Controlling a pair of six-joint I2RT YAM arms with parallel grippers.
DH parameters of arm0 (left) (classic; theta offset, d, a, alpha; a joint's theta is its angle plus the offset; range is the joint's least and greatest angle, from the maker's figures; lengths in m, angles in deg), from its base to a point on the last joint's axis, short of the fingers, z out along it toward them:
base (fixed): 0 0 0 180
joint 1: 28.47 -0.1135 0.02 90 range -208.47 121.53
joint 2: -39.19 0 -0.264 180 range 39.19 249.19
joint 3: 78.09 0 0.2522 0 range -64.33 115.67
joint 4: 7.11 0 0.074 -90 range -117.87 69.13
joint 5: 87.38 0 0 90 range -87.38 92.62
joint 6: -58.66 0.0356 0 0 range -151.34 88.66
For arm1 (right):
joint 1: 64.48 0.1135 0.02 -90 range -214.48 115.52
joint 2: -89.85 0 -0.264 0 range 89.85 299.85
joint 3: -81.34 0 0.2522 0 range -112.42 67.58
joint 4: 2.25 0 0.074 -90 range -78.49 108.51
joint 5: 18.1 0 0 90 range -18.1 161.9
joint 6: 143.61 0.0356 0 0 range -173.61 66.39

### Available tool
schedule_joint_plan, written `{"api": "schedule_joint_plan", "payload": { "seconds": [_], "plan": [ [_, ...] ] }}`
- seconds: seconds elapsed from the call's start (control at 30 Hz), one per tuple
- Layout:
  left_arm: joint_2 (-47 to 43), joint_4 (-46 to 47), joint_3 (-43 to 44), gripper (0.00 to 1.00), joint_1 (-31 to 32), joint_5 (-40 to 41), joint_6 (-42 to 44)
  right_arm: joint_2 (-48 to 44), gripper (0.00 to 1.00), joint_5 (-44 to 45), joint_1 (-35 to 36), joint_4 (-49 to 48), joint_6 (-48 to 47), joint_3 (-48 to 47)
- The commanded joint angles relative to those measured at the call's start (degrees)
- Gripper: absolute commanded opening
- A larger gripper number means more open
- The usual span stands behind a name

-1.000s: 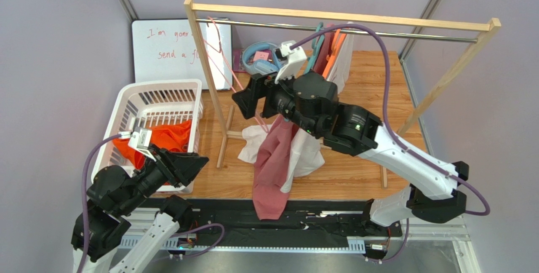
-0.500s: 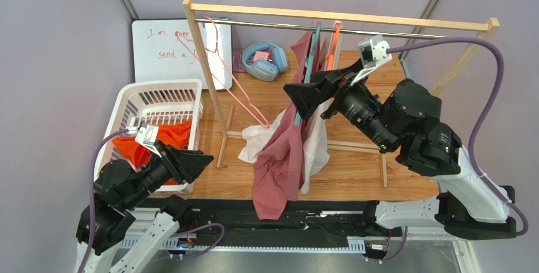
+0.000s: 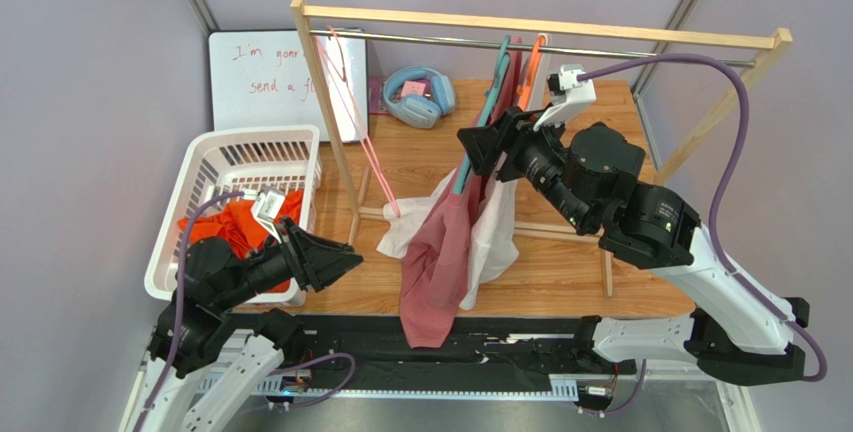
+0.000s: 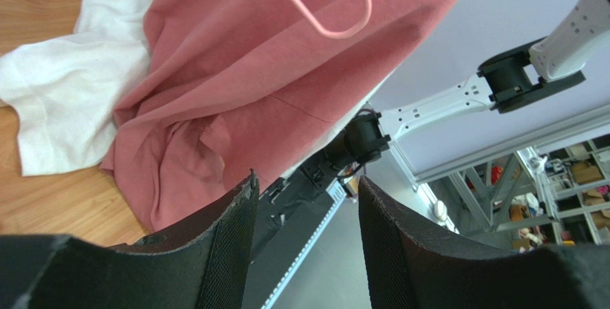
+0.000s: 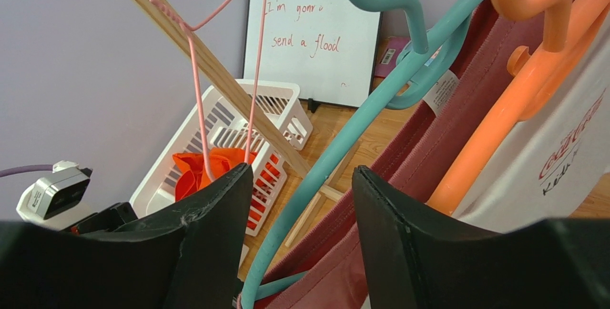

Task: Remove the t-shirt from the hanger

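Note:
A dark red t-shirt (image 3: 436, 252) hangs from a teal hanger (image 3: 491, 102) on the rack's rod and drapes down to the table edge. My right gripper (image 3: 479, 147) is open at the hanger's left arm. In the right wrist view the teal hanger (image 5: 344, 137) runs between the open fingers of my right gripper (image 5: 301, 209), with the red shirt (image 5: 429, 130) just right of it. My left gripper (image 3: 345, 260) is open and empty, low and left of the shirt. In the left wrist view, my left gripper (image 4: 304, 237) points below the shirt's hem (image 4: 250, 73).
An orange hanger (image 3: 533, 67) carries a white t-shirt (image 3: 498, 232) behind the red one. An empty pink hanger (image 3: 350, 112) hangs by the rack's left post (image 3: 330, 132). A white basket (image 3: 200, 167) holds an orange garment (image 3: 240, 227). A whiteboard (image 3: 270, 72) and headphones (image 3: 415, 92) lie behind.
My right arm swung from the pink hanger to the right, to the teal hanger. The pink hanger swung back toward the post. My left gripper moved right.

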Motion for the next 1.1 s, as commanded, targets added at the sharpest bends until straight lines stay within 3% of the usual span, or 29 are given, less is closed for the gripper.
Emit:
{"api": "schedule_joint_plan", "payload": {
  "seconds": [0.0, 0.13, 0.3, 0.53, 0.7, 0.93, 1.07],
  "plan": [
    [-1.05, 4.5, -0.19, 0.59, -0.2, -3.72, -1.71, 0.02, 0.61, 1.09, -0.78, -0.21, 3.46, 0.67],
    [-1.06, 5.73, -0.72, 0.6, -0.2, -5.13, -2.5, -0.15, 0.68, -0.84, -1.48, -4.25, 4.5, 4.26],
    [-1.32, 12.05, -3.62, 0.6, -0.2, -8.2, -6.54, -1.03, 0.66, -2.51, -3.41, -10.65, 9.69, 8.57],
    [-2.55, 13.73, -6.34, 0.6, -0.2, -8.03, -7.95, -4.37, 0.44, -1.55, -3.59, -19.19, 12.78, 14.73],
    [-2.55, 13.73, -6.87, 0.59, -0.2, -7.59, -7.87, -5.42, 0.35, -2.68, -4.29, -24.45, 11.72, 18.24],
    [-2.73, 13.29, -6.61, 0.59, -0.11, -7.68, -7.51, -6.3, 0.02, -6.54, -4.21, -30.0, 9.53, 21.76],
    [-2.81, 12.76, -6.7, 0.59, -0.11, -7.5, -7.25, -6.57, 0.0, -8.83, -4.38, -31.5, 6.54, 22.38]
  ]
}}
